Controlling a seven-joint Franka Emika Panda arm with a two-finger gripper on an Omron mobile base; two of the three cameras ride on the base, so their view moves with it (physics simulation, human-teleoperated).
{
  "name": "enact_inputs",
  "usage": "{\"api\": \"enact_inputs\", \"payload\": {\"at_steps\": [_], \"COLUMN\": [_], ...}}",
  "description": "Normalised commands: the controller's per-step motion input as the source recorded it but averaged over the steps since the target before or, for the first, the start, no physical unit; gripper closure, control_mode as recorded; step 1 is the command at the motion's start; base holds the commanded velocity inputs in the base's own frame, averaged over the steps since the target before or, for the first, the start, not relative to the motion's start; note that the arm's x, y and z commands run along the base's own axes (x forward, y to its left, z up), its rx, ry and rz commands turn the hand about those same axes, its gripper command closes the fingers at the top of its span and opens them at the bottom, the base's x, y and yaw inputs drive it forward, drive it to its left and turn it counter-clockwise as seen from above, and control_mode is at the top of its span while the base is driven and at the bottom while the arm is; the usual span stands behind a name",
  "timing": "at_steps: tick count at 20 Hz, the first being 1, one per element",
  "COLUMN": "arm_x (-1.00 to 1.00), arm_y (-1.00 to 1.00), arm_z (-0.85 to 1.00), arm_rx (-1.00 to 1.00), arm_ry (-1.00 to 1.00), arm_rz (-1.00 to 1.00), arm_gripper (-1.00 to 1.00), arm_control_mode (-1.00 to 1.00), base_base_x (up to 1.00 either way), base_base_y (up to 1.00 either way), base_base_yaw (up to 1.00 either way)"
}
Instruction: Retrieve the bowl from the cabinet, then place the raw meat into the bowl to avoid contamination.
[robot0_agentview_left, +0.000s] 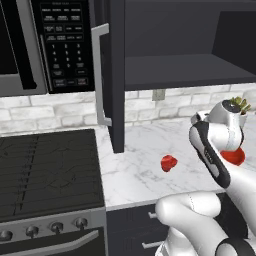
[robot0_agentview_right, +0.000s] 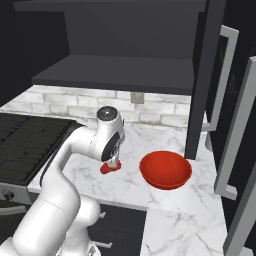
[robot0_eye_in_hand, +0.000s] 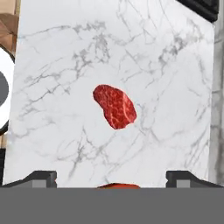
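Left base view: the meat (robot0_agentview_left: 169, 163) lay alone on the white marble counter (robot0_agentview_left: 135, 145), below the open cabinet (robot0_agentview_left: 175, 45) and right of the stove (robot0_agentview_left: 50, 170). The bowl (robot0_agentview_left: 234, 157) sat further right, mostly hidden behind the white arm.

Right base view: the bowl (robot0_agentview_right: 165, 169) was already out on the counter (robot0_agentview_right: 165, 220), near the meat (robot0_agentview_right: 106, 168) but apart from it. The pincer (robot0_agentview_right: 115, 162) hung well above the counter, in front of the meat in this view, partly covering it.

Hand view: the pincer (robot0_eye_in_hand: 112, 178) was spread wide and held nothing. The meat (robot0_eye_in_hand: 115, 106) lay on the counter between the lines of the two fingertips (robot0_eye_in_hand: 37, 178), ahead of them and not touched.

Judgement: the step in hand looked like picking up the meat. Best to drop straight down, centred, close only with both fingertips flanking the lump; it is irregular and may slip.
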Motion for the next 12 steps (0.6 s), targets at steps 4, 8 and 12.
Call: {"api": "enact_inputs", "payload": {"at_steps": [4,8,12], "arm_x": [-0.07,-0.01,0.02], "arm_y": [0.21,0.37,0.43], "arm_z": [-0.12,0.03,0.08], "arm_rx": [-0.01,-0.10,-0.18], "arm_ry": [0.02,0.01,0.04], "arm_rz": [0.49,0.42,0.23], "arm_gripper": [-1.00,-1.00,-1.00], "arm_control_mode": [-1.00,-1.00,-1.00], "base_base_x": [0.00,0.00,0.00], "base_base_y": [0.00,0.00,0.00], "base_base_yaw": [0.00,0.00,0.00]}}
